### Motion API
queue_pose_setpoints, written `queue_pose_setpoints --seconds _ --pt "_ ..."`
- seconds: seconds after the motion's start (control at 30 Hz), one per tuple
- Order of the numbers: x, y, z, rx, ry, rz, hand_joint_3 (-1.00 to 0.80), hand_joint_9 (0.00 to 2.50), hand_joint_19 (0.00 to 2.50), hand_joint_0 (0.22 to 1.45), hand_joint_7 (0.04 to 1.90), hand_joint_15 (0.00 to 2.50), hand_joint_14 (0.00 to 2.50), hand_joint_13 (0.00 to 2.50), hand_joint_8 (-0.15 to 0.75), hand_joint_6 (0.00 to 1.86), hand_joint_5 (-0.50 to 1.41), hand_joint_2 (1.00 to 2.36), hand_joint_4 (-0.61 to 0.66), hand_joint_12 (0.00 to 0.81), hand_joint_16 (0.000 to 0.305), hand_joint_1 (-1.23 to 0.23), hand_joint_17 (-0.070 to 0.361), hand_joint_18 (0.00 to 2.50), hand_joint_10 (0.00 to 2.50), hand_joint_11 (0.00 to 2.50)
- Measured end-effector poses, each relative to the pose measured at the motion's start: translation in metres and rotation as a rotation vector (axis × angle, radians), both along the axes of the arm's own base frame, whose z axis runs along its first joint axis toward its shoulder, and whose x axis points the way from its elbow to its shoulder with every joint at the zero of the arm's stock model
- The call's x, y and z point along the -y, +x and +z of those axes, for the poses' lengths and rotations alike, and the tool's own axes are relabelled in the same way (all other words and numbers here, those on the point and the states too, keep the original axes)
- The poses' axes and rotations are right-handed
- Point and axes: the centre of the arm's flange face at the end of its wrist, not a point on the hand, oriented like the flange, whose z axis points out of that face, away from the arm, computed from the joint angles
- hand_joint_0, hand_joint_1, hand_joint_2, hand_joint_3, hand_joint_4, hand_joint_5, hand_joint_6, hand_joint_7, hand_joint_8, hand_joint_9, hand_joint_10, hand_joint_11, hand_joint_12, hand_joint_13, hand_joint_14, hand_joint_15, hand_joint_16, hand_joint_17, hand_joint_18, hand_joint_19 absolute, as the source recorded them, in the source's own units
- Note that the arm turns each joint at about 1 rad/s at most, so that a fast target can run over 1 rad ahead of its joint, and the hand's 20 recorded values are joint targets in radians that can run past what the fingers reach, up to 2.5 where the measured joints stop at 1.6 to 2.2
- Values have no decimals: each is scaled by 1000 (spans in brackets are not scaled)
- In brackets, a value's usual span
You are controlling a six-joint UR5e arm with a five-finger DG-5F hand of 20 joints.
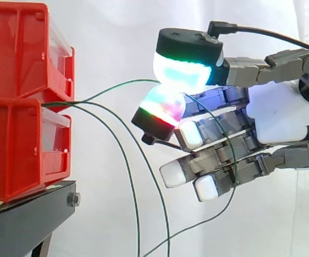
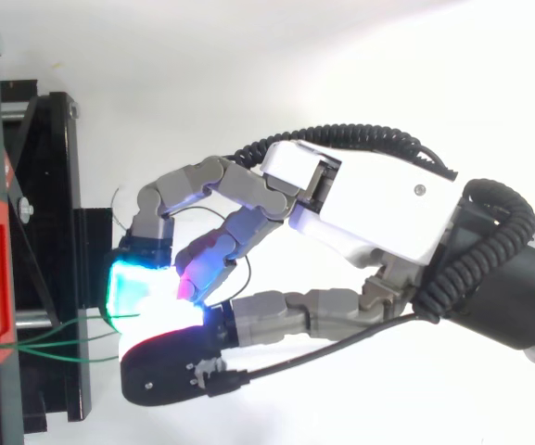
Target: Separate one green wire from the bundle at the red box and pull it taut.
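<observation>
Red bins [image 1: 15,107]: 2 stacked, boxy hard plastic w/ clear inserts, on black stand [image 1: 25,214]. Green wire [image 1: 135,81]: thin, exits gap btwn bins, long axis approx level, rising rightward to the hand. Other green wires [image 1: 138,230]: slack, drooping below it. Hand [image 1: 277,112]: white palm, glowing pads [image 1: 181,69] pinching green wire.

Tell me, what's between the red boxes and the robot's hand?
In the side view, green wires cross that gap: one wire rises from the red boxes to the pinching hand; the others sag.
</observation>
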Motion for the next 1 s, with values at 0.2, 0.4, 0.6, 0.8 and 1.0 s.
queue_pose_setpoints --seconds 0.2,0.4,0.6,0.8,1.0 --pt "0 0 0 0 0 0 -340 1209 636 572 1088 402 15 945 280 882 -110 1008 92 340 54 -592 122 808 16 544" --pt "0 0 0 -1 0 0 -326 1203 635 574 1114 407 15 930 275 874 -113 1009 94 333 53 -611 119 793 16 541" --pt "0 0 0 -1 0 0 -391 1189 664 567 1118 417 16 915 262 872 -118 1008 96 316 49 -619 111 763 19 560" --pt "0 0 0 -1 0 0 -408 1193 656 565 1111 423 16 920 259 871 -118 1007 98 316 49 -597 111 772 18 555" --pt "0 0 0 -1 0 0 -334 1188 657 589 1134 413 16 915 259 870 -118 1011 93 308 49 -633 109 766 19 563"
